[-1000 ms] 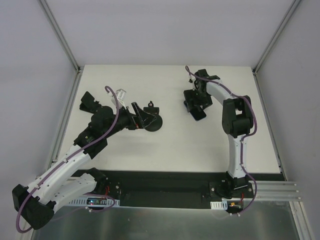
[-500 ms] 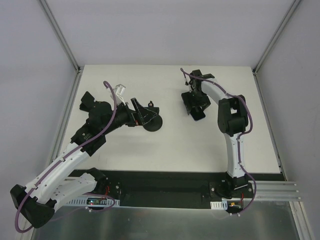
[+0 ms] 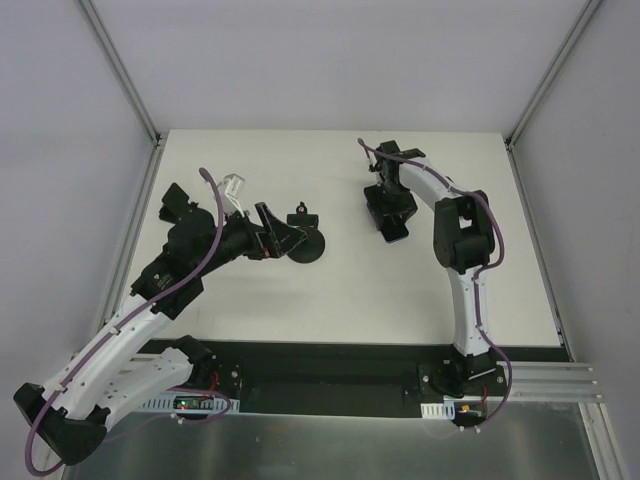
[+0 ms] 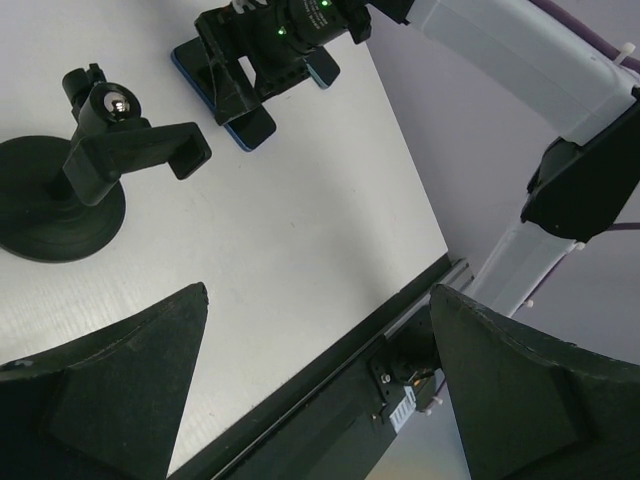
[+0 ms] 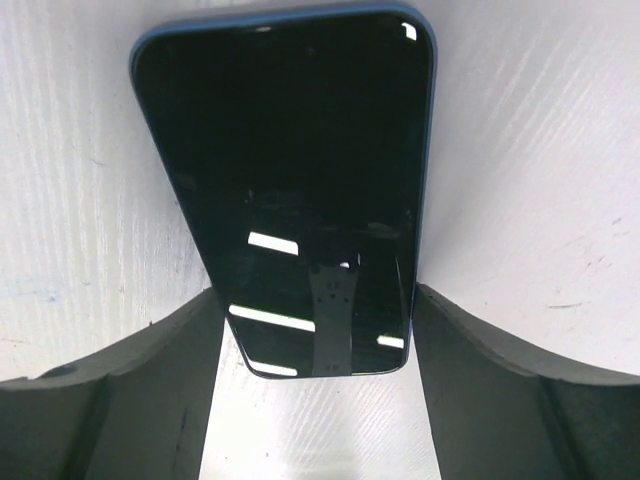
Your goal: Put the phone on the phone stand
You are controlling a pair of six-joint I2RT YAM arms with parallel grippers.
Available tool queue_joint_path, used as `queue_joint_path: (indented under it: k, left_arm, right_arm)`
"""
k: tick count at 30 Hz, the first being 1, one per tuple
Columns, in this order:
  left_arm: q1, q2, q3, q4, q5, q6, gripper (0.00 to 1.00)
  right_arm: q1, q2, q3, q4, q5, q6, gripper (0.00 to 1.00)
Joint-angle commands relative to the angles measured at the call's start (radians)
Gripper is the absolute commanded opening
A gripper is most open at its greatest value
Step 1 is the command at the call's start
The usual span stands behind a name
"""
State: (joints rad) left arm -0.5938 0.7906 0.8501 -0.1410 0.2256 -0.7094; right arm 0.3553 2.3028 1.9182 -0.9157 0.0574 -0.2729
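The phone (image 5: 285, 190), glossy black with a bluish rim, lies flat on the white table; it also shows in the top view (image 3: 396, 230) and in the left wrist view (image 4: 250, 128). My right gripper (image 5: 315, 292) straddles its near end, with a finger against each long edge, shut on it; in the top view this gripper (image 3: 390, 212) sits over the phone. The phone stand (image 3: 304, 243) has a round base and a clamp holder (image 4: 132, 152) on top. My left gripper (image 3: 278, 240) is beside the stand, open and empty (image 4: 318, 290).
The table's black front edge (image 4: 330, 350) shows between my left gripper's fingers in the left wrist view. White walls with metal frame rails (image 3: 125, 75) enclose the table at back and sides. The right arm's white links (image 4: 500, 50) reach over the phone.
My right gripper has shifted slightly left over the phone. My left arm has barely moved beside the stand. The phone and stand have not moved.
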Motion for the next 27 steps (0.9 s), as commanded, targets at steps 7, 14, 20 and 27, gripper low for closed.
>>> queue_joint_path:
  k: [7, 14, 20, 27]
  left_arm:
    - [0.011, -0.050, 0.003, -0.097, 0.011, -0.038, 0.90]
    - [0.009, -0.091, 0.049, -0.150, 0.004, 0.004, 0.91]
    - [0.011, -0.097, 0.020, -0.152, 0.041, -0.013, 0.90]
    - [0.011, -0.094, 0.020, -0.155, 0.044, -0.022, 0.89]
  right_arm:
    - [0.017, -0.153, -0.171, 0.118, 0.076, 0.064, 0.12]
    - [0.019, -0.203, -0.222, 0.179, 0.048, 0.087, 0.01]
    - [0.014, -0.273, -0.291, 0.245, -0.014, 0.136, 0.01]
    - [0.001, -0.345, -0.366, 0.317, -0.116, 0.172, 0.01]
